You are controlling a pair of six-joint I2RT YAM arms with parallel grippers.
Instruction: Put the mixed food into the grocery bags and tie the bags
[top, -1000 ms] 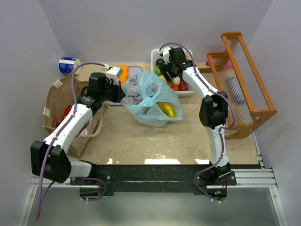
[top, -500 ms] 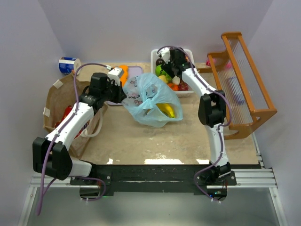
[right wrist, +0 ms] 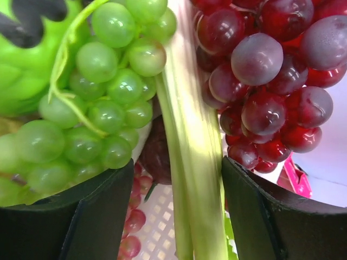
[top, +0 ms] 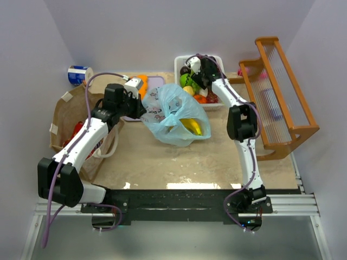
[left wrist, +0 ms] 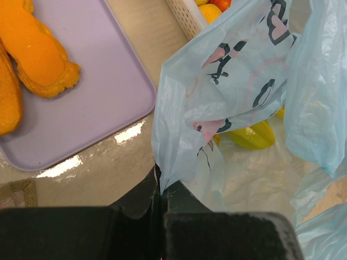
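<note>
Tightly clamped bag (left wrist: pixel 238 81) rim, left tool (left wrist: pixel 161 189)

Green stalk (right wrist: pixel 191 162) (both ends cropped)

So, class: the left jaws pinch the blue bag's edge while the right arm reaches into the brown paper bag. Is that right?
No. The right gripper reaches into the white basket, not the brown paper bag, as the top external view shows. The left gripper does pinch the blue bag at its edge.
</note>
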